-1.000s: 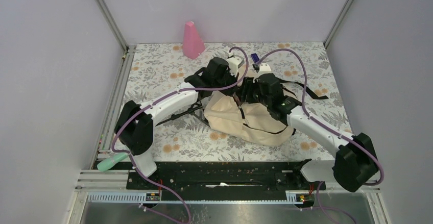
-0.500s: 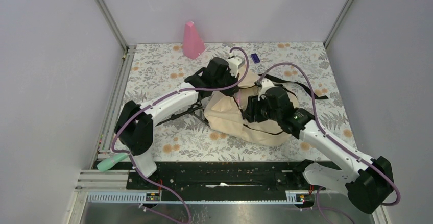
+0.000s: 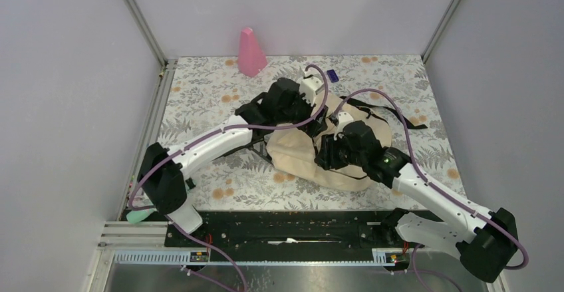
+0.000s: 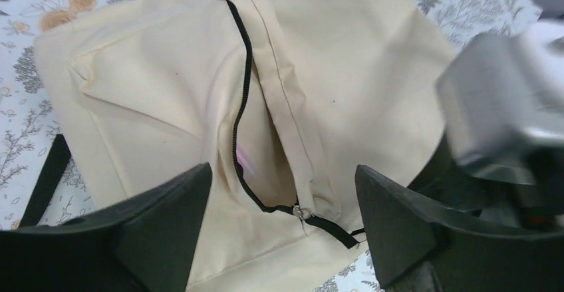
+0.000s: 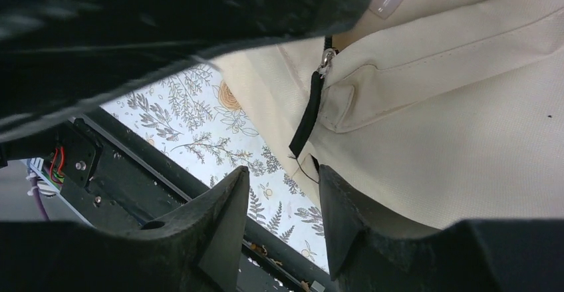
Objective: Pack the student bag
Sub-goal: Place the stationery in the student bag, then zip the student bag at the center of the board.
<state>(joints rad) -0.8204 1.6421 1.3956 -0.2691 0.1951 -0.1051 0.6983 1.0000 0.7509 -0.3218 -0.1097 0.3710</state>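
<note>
Two grippers work over the student bag point(image 3: 296, 153), which lies slumped near the middle of the table point(image 3: 199, 99) with its long axis roughly left to right across the robot's front. The relation that matters is between the left gripper point(image 4: 282, 172) and the zip opening point(image 4: 239, 122). The slit sits directly below that gripper and runs away from it, in line with the gap between the jaws rather than across it. The slit gapes along most of its length, widest toward its lower end, where a sliver of something pink point(image 4: 241, 153) shows inside (what it is cannot be made out).

The left jaws stand wide apart and hold nothing, with only cloth under them and no contact visible. The left arm looks the better placed for the mouth of the bag.

The right gripper point(image 5: 282, 175) is lower, at the near edge of the bag by the black zip tail point(image 5: 306, 122) and its metal pull point(image 5: 326, 59). Its jaws are partly apart, with patterned table showing through the gap and nothing pinched. The tail hangs just above and between the fingertips — close, but whether it touches them I cannot tell.

Judging from this, the opening needs spreading before anything more goes in — the right arm is nearest the zip end for that.
</note>
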